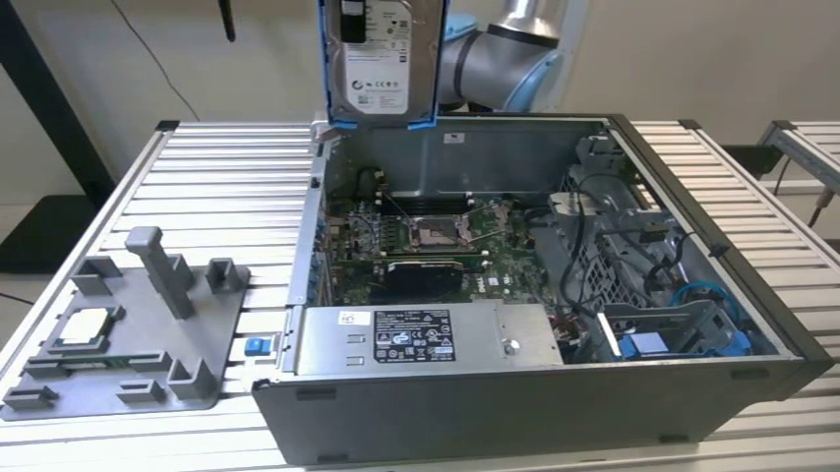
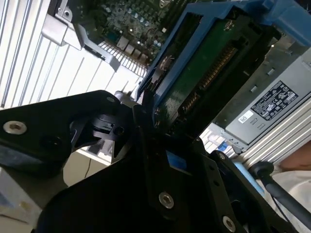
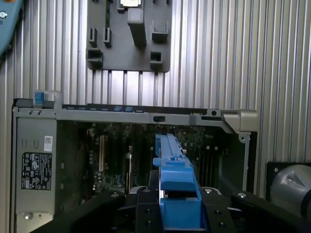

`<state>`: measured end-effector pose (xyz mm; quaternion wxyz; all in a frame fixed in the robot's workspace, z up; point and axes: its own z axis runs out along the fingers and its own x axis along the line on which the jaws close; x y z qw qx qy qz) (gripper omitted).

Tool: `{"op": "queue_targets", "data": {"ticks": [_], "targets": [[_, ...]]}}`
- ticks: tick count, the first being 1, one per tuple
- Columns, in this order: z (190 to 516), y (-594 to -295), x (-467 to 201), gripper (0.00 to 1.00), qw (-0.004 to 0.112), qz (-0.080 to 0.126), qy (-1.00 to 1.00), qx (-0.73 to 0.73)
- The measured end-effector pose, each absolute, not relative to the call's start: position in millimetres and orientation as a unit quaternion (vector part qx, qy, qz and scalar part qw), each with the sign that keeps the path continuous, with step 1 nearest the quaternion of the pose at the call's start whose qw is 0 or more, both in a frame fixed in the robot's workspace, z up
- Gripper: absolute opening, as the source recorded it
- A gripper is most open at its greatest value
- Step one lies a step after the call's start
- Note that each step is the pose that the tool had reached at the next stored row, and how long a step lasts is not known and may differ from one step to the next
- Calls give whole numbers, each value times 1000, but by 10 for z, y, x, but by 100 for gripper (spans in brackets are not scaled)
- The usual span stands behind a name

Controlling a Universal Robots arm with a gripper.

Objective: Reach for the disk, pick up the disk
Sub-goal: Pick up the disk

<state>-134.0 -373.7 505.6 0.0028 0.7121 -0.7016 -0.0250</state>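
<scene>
exterior view: the disk (image 1: pixel 381 69) hangs upright just above the rear wall of the open computer case (image 1: pixel 735 324), toward the tabletop's (image 1: pixel 223 177) far edge. in the first wrist view the fingers (image 3: pixel 146 208) clamp its blue carrier on both sides.

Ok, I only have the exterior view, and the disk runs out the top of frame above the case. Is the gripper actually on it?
Observer: Yes. In the first wrist view the gripper is shut on the disk, clamping its blue bracket.
Operator: Which face points away from my camera?
Observer: In the second wrist view, the green circuit-board side with its connector.
Operator: What's straight below it?
Observer: The first wrist view looks past it into the open case, onto the motherboard.
</scene>
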Motion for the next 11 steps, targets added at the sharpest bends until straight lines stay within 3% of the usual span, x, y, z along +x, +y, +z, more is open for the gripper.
{"op": "queue_targets", "data": {"ticks": [11], "targets": [[5056, -3737, -838, 0, 3, -25, -701, 713]]}}
